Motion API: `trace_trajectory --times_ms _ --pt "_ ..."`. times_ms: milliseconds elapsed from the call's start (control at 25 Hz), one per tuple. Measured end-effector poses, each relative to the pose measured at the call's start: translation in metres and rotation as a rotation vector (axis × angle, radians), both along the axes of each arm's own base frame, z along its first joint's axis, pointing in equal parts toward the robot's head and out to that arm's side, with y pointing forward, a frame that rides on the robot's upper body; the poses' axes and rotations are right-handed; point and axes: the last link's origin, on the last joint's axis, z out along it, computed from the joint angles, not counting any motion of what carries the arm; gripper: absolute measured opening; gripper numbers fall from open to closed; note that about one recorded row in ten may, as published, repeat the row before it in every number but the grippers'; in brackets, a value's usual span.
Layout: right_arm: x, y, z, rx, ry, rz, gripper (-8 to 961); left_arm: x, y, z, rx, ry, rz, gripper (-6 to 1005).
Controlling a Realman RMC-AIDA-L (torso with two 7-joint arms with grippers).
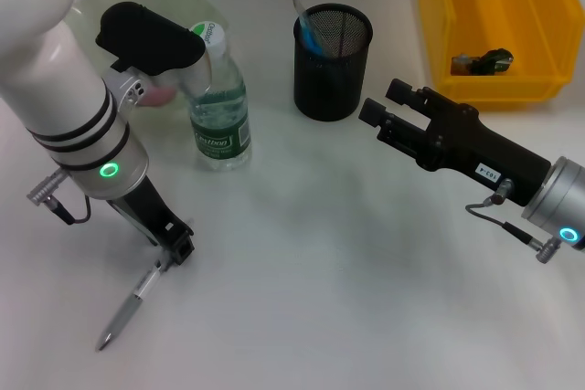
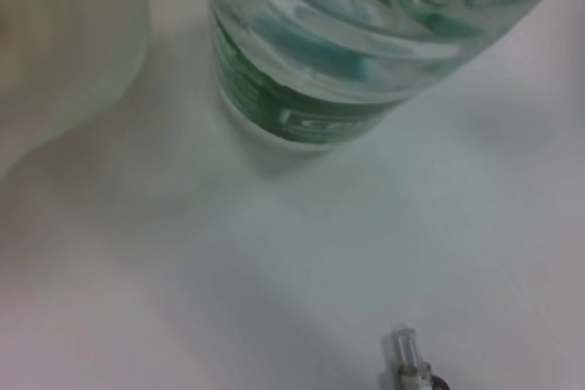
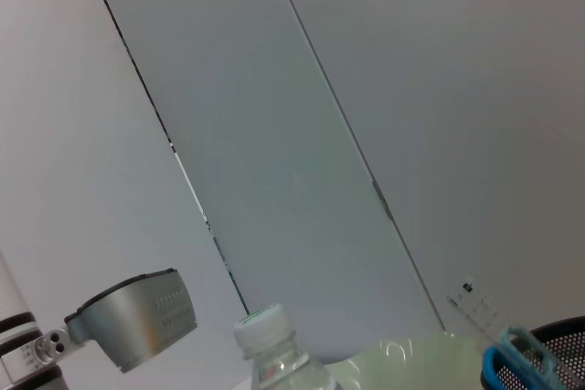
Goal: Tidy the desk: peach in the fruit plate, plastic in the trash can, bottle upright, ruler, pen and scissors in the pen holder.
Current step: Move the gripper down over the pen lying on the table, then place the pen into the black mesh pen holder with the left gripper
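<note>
Mostly wall panels [image 3: 302,134] with thin dark seams. Low down there's the capped top of a clear water bottle [image 3: 270,353], a pale green plate rim [image 3: 411,363] behind it, a black mesh pen holder [image 3: 558,358] with blue scissor handles [image 3: 512,363], and the other arm's grey housing [image 3: 132,317].

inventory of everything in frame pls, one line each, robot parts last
bottle: 1, clear, green label, white cap, upright, beside the plate
fruit plate: 1, pale green, far left, something pink in it behind the arm
pen holder: 1, black mesh, centre back, blue-handled item inside
trash can: 1, yellow bin, far right, dark scrap inside
pen: 1, grey, lying near left, its upper end at the left gripper
left gripper: 1, black, down at the pen
right gripper: 1, black, open, beside the pen holder
</note>
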Motion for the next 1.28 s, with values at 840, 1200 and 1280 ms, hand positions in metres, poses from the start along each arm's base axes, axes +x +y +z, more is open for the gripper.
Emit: trace_trajectory --times_ms 840,1200,1280 --pt "-0.0010 0.0013 0.0005 0.002 -0.002 0.005 692 0.0021 0.0014 -0.0014 -0.002 -0.005 -0.014 226" --pt "-0.0015 0.0040 0.0001 0.004 -0.007 -0.001 692 0.0022 0.0019 -0.0010 -0.005 -0.003 -0.023 189" --pt "-0.0014 0.0043 0.0005 0.008 -0.005 -0.003 692 0.0046 0.0030 0.0001 0.001 -0.009 -0.031 190"
